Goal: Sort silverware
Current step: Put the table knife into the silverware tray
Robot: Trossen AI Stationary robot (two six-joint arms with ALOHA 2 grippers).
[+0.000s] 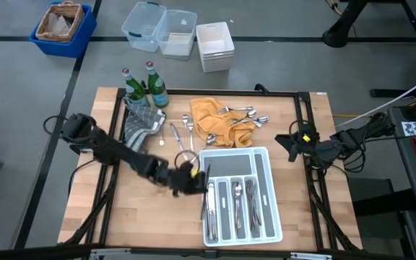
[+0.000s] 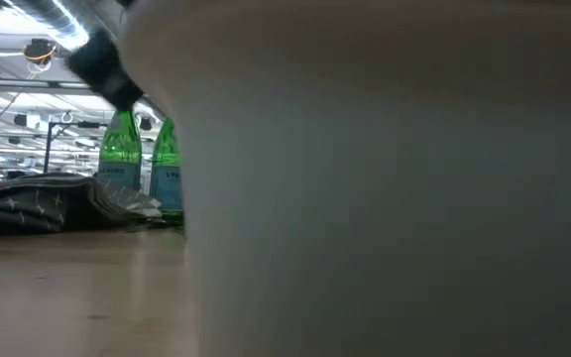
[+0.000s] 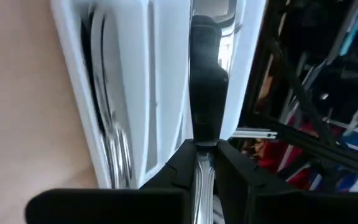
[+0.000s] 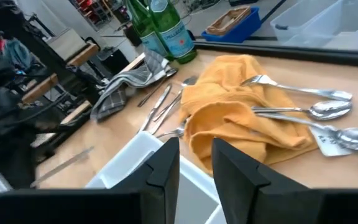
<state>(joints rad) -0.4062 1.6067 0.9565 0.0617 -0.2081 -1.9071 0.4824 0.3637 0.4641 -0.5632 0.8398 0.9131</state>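
Overhead, a wooden table [image 1: 143, 217] was seen from straight above, with a white compartmented tray [image 1: 262, 155] placed at the lower centre of the frame. Several pieces of silverware [image 1: 237, 206] were laid lengthwise in the tray's long compartments. More silverware was scattered above the tray: spoons and forks [image 1: 245, 114] were rested on and beside a crumpled yellow cloth [image 1: 211, 119] at the upper centre, and a few further pieces [image 1: 183, 133] were laid on the bare wood to the cloth's left.

The left gripper [image 1: 202, 186] was positioned at the tray's left edge, its dark arm stretched in from the left side of the frame. In the left wrist view, its fingers [image 3: 179, 168] were seen closed on a slim silver utensil [image 3: 204, 190], held over the tray's white dividers.

The right gripper [image 1: 286, 143] was held still at the right edge of the table, clear of the tray. In the right wrist view, its two fingers [image 4: 166, 165] were seen parted, with nothing between them.

Two green glass bottles [image 1: 141, 87] were stood at the upper left of the table, with a grey folded cloth [image 1: 141, 124] laid just below them. In the low view, most of the frame was blocked by the tray's white wall [image 2: 395, 198].
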